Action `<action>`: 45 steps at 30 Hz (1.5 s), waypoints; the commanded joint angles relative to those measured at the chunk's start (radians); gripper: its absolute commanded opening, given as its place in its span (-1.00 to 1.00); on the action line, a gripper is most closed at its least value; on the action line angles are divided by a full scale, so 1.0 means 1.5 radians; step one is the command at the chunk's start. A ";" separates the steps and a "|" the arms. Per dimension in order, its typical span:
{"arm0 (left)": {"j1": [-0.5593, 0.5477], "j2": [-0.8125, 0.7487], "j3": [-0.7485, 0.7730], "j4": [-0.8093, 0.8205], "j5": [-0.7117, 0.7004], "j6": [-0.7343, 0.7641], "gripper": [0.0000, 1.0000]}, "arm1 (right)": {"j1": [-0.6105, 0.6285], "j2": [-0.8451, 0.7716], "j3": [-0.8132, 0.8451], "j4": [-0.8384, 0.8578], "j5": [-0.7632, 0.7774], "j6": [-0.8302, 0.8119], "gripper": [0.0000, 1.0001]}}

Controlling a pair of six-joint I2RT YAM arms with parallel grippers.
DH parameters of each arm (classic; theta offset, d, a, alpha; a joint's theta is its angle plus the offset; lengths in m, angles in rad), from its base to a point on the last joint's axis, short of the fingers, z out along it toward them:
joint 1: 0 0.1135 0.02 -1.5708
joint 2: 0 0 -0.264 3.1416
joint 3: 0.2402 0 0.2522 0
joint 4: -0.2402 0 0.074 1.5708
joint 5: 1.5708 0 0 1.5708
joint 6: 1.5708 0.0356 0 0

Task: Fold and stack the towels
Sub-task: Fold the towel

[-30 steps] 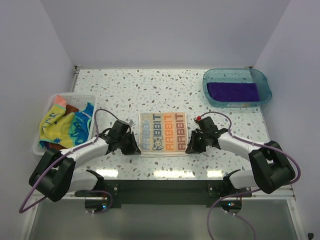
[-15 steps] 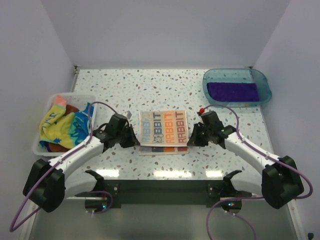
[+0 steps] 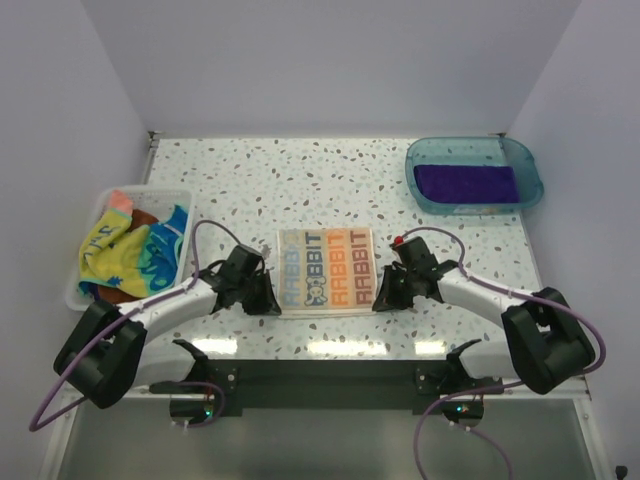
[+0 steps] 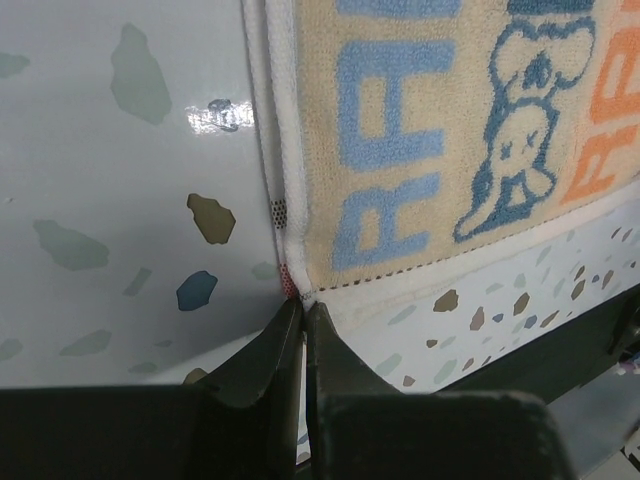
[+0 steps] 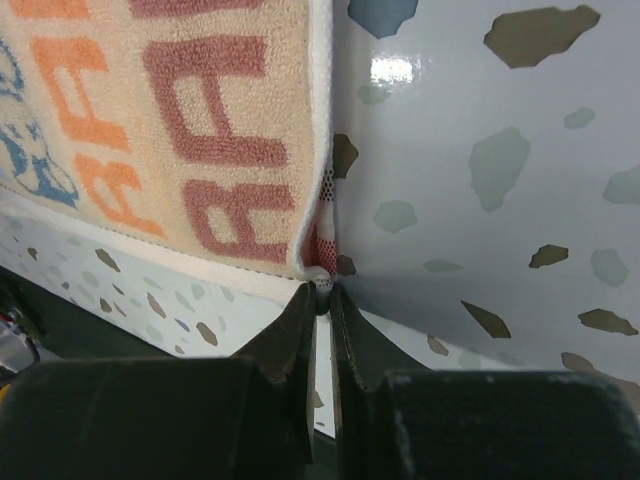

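Where my left claw (image 4: 303,300) and right claw (image 5: 322,290) pinch closed on its near corners, the folded white towel (image 3: 326,266) lies on the surface (image 3: 300,180), reading "RABBIT" in blue, orange and red. Far right, a purple towel (image 3: 465,182) fills a blue tray (image 3: 470,141).

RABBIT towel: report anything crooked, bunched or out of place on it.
Nothing stands out. The RABBIT towel lies flat with straight edges. The left tool and right tool are each pinched shut on one of its near corners.
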 commanded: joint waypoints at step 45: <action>-0.088 -0.055 -0.032 -0.097 -0.078 -0.050 -0.90 | -0.005 -0.042 -0.004 -0.124 0.106 -0.049 -0.71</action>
